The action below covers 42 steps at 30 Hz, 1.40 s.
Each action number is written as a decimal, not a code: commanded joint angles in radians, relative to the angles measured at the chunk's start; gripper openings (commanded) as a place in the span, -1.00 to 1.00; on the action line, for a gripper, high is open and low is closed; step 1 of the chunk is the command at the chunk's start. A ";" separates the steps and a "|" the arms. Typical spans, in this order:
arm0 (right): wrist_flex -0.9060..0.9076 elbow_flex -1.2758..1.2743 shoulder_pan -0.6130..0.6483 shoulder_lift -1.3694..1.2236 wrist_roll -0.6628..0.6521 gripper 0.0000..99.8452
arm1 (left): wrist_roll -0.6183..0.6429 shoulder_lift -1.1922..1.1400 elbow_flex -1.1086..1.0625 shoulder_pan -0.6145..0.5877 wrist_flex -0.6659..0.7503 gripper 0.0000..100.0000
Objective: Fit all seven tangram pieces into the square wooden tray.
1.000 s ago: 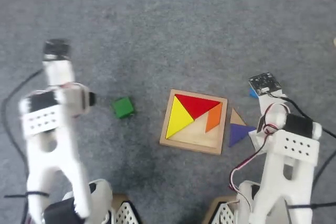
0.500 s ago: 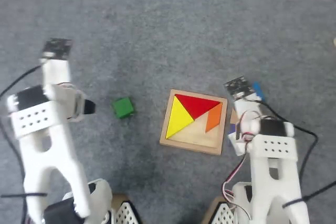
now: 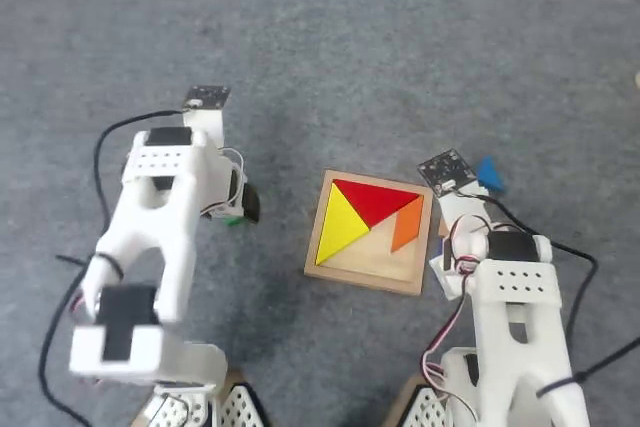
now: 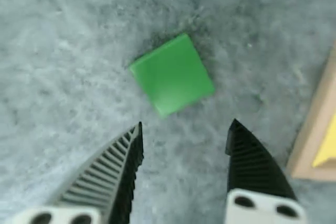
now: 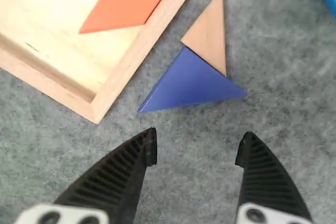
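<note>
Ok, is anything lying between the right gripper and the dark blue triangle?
No. The right wrist view shows bare grey carpet between the open right gripper and the dark blue triangle; the tan triangle touches its far side.

In the tray (image 3: 370, 265) three pieces (image 3: 372, 200) are seated; the square piece (image 4: 171, 75) is laid to its left; two touching triangles (image 5: 191, 85) are laid just beside its right rim.

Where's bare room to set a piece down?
Free: bare wood in the tray, bordered by yellow triangle and orange piece; the grey mat beyond its far edge. Crowded: right of it, dark blue triangle and tan triangle by the right gripper; left, green square by the left gripper.
</note>
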<state>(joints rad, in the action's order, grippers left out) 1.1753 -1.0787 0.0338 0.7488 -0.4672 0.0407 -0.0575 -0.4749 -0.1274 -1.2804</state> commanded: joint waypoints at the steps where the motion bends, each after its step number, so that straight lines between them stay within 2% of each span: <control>1: -0.016 0.005 0.004 0.033 0.011 -0.47 | 0.014 -0.061 0.044 -0.026 0.048 -0.52; 7: -0.016 0.028 -0.012 0.033 0.006 -0.47 | 0.014 -0.107 0.065 -0.023 0.080 -0.52; 13: -0.016 0.201 -0.163 0.002 -0.046 -0.47 | 0.014 -0.002 0.113 -0.015 0.063 -0.52; 17: -0.012 0.319 -0.206 -0.133 -0.064 -0.47 | 0.014 0.098 0.104 0.009 0.066 -0.52; 21: -0.019 0.431 -0.194 -0.338 -0.071 -0.47 | 0.035 0.129 0.024 0.006 0.130 -0.52; 24: -0.035 0.496 -0.120 -0.479 -0.149 -0.47 | 0.009 0.130 -0.041 0.006 0.172 -0.52; 29: -0.045 0.589 -0.005 -0.702 -0.155 -0.47 | -0.023 0.138 -0.065 -0.020 0.180 -0.52; 35: -0.047 0.675 -0.002 -0.909 -0.160 -0.47 | -0.029 0.138 -0.064 -0.071 0.181 -0.52; 42: -0.107 0.678 0.004 -0.967 -0.161 -0.47 | -0.029 0.138 -0.064 -0.069 0.181 -0.52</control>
<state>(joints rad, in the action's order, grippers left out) 1.1093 -0.4235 0.0307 -0.1887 -0.6191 0.0253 0.0253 -0.5439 -0.1903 -1.1147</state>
